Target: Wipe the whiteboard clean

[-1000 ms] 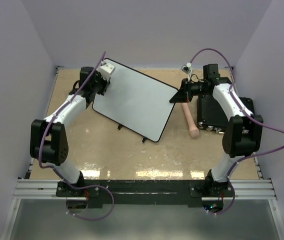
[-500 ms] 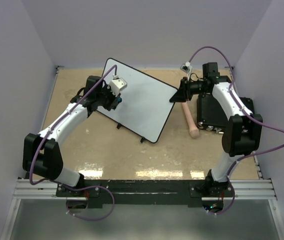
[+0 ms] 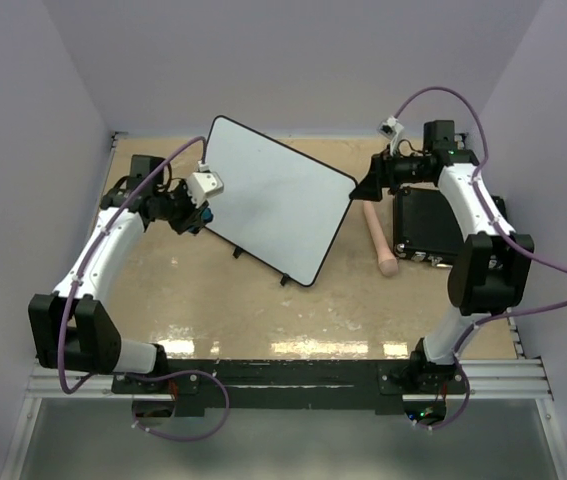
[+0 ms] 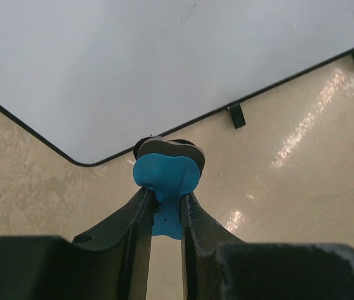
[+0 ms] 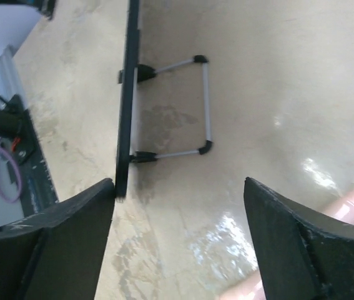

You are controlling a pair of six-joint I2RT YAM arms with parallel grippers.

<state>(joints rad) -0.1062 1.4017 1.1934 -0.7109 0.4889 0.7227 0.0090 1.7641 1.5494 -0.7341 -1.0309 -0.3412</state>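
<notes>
2 hands. Left hand (image 4: 166,206) pinches small blue eraser w/ dark felt pad (image 4: 164,172), pad right at rim of a rounded corner of large white black-rimmed whiteboard (image 3: 273,205); contact unclear. Right hand (image 5: 177,244) spread wide beside board's right corner. Board sits skewed, mid-rear of tan bench (image 3: 263,310), on grey wire stand (image 5: 205,106).

The whole setup is boxed in by plain pale lavender walls (image 3: 293,60) at the back and on both sides. A beige, mottled tabletop (image 3: 263,300) is seen underneath (kinda glossy tbh), with streaks of reflected overhead light (image 3: 293,347) caught near the front edge. An aluminium rail (image 3: 63,378) is mounted along that near edge.
</notes>
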